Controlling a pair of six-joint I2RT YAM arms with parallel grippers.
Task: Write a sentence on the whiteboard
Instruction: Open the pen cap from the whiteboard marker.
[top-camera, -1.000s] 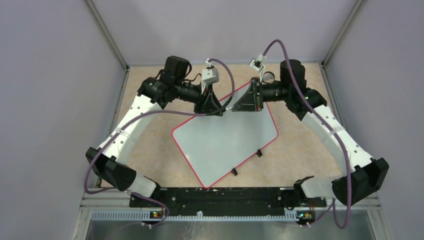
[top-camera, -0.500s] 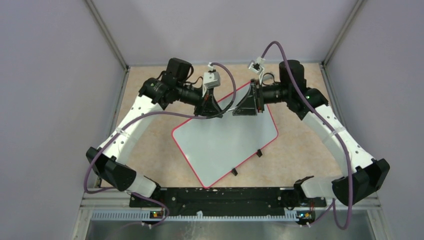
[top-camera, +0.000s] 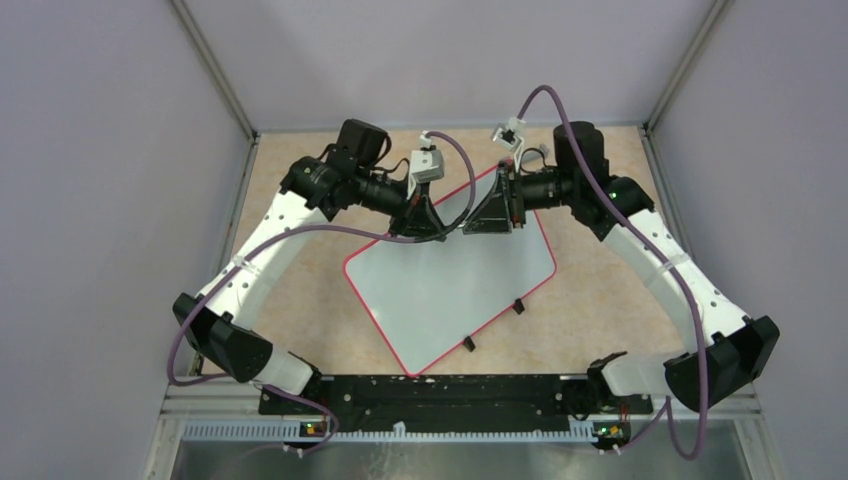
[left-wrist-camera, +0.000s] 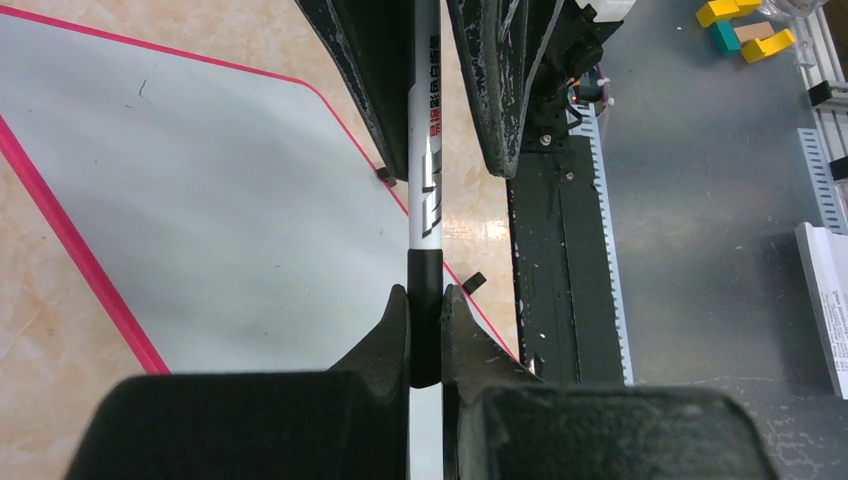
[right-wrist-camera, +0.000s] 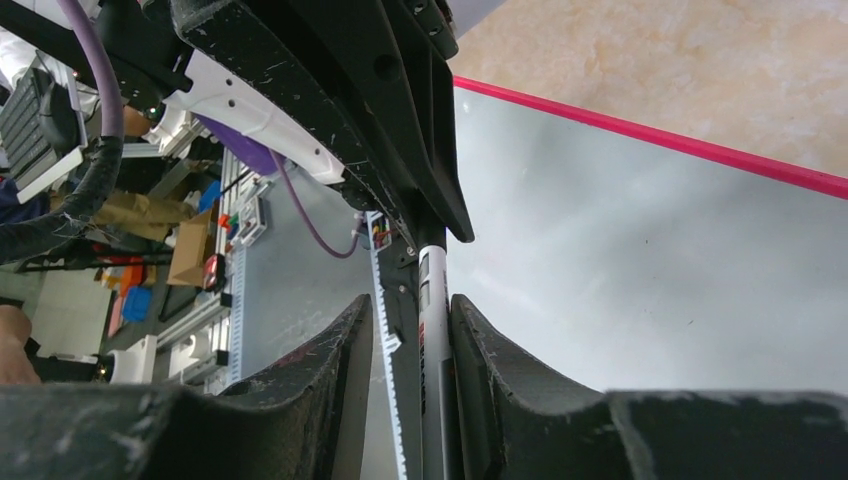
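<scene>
The whiteboard lies tilted on the tan table, white with a pink-red rim; the face that shows is bare, and no sentence is written there yet. Both grippers meet tip to tip above its far corner. My left gripper is shut on the black end of a white marker. My right gripper stands open around the marker's barrel; the barrel rests against one finger, with a gap to the other. The whiteboard lies below both.
Two small black clips sit on the board's near long edge. The black base rail runs along the table's front. Grey enclosure walls stand on three sides. Coloured blocks lie beyond the table.
My left gripper has shut on the marker's black end, and my right gripper has opened off the barrel. Both arms have shifted slightly.
</scene>
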